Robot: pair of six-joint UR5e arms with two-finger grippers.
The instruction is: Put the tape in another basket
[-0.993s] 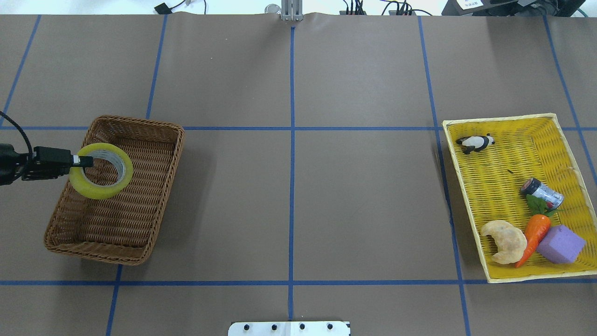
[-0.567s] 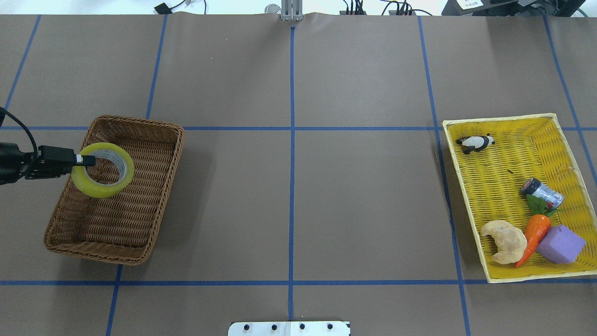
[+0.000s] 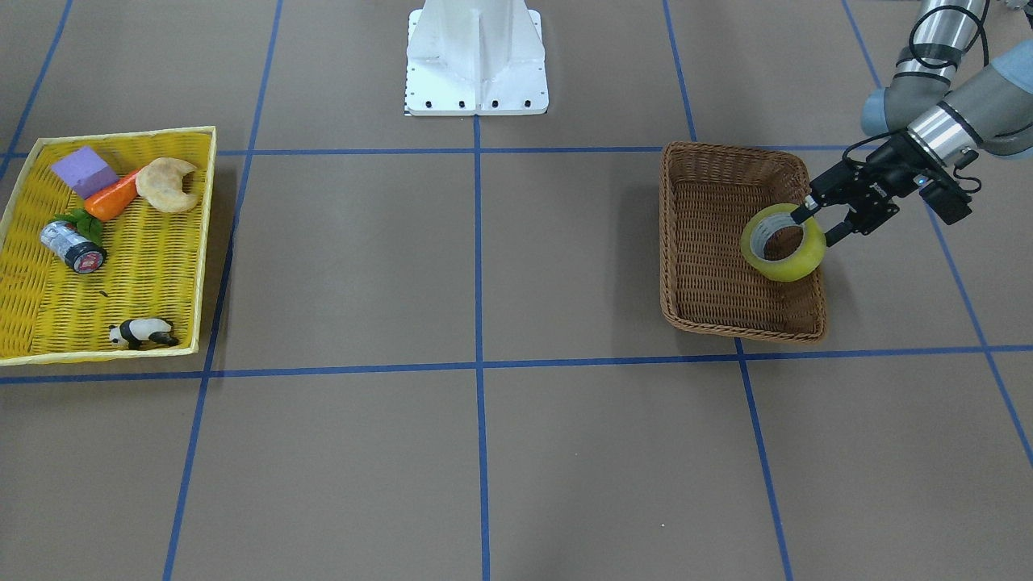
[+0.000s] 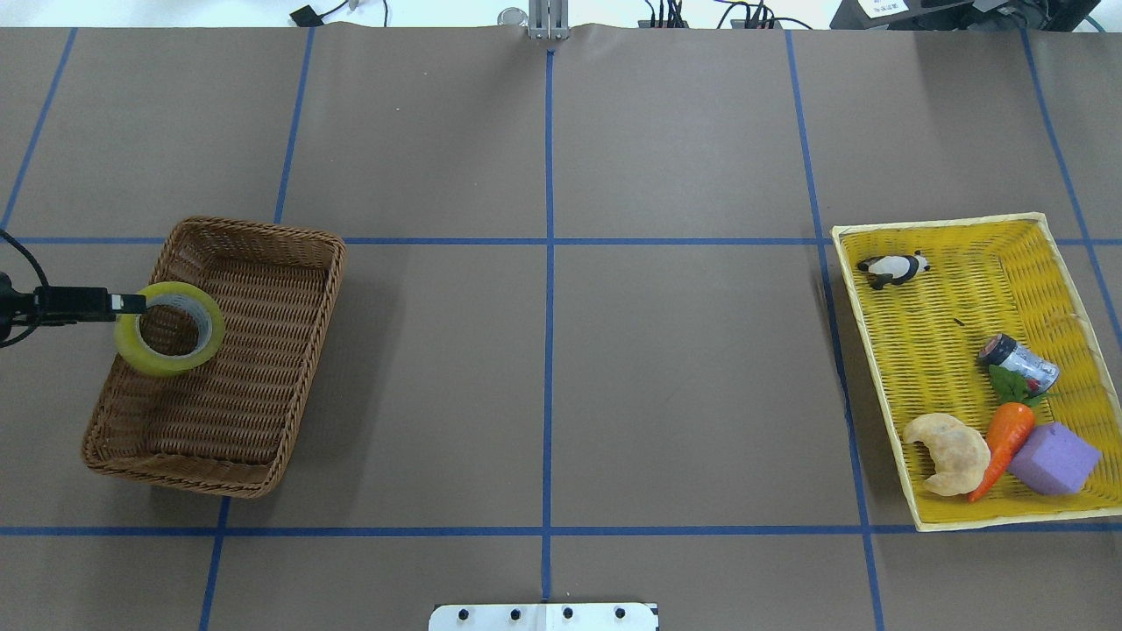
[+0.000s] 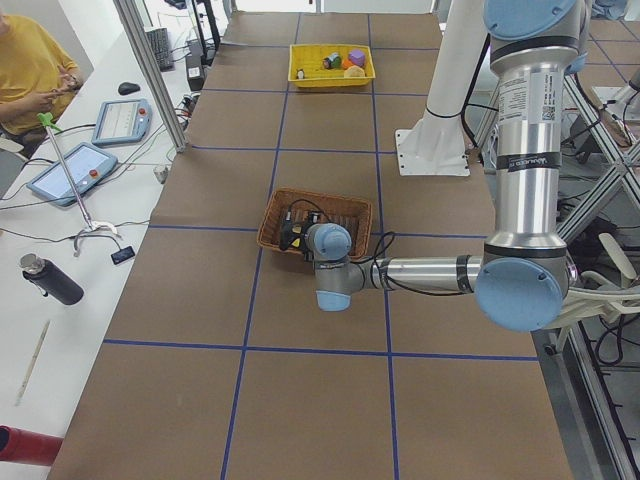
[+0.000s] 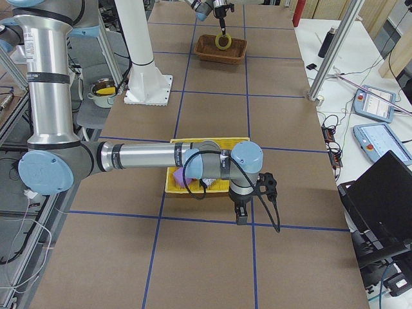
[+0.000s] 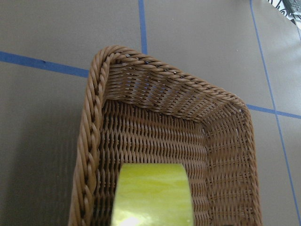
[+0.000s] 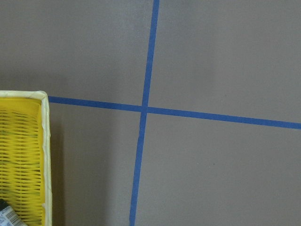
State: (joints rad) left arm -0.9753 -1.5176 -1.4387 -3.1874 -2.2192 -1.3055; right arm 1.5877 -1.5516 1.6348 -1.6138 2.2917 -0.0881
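Observation:
The yellow-green tape (image 4: 162,366) roll hangs flat over the left part of the brown wicker basket (image 4: 254,230), near its left rim. My left gripper (image 4: 131,304) is opening around the roll's wall, one finger inside the ring and one outside. The front-facing view shows the same: left gripper (image 3: 817,224), tape (image 3: 787,270), basket (image 3: 726,148). In the left wrist view the tape (image 7: 153,193) fills the bottom, with the basket (image 7: 141,84) below it. My right gripper (image 6: 241,217) shows only in the exterior right view, beside the yellow basket; I cannot tell its state.
The yellow woven basket (image 4: 947,228) at the right holds a toy panda (image 4: 892,268), a small can (image 4: 1019,359), a carrot (image 4: 1004,438), a croissant (image 4: 947,451) and a purple block (image 4: 1052,457). The robot's white base (image 3: 476,56) stands at mid-table.
My left gripper has moved left and lower with the tape, from over the basket's middle-left toward its left rim. The grip is now opening.

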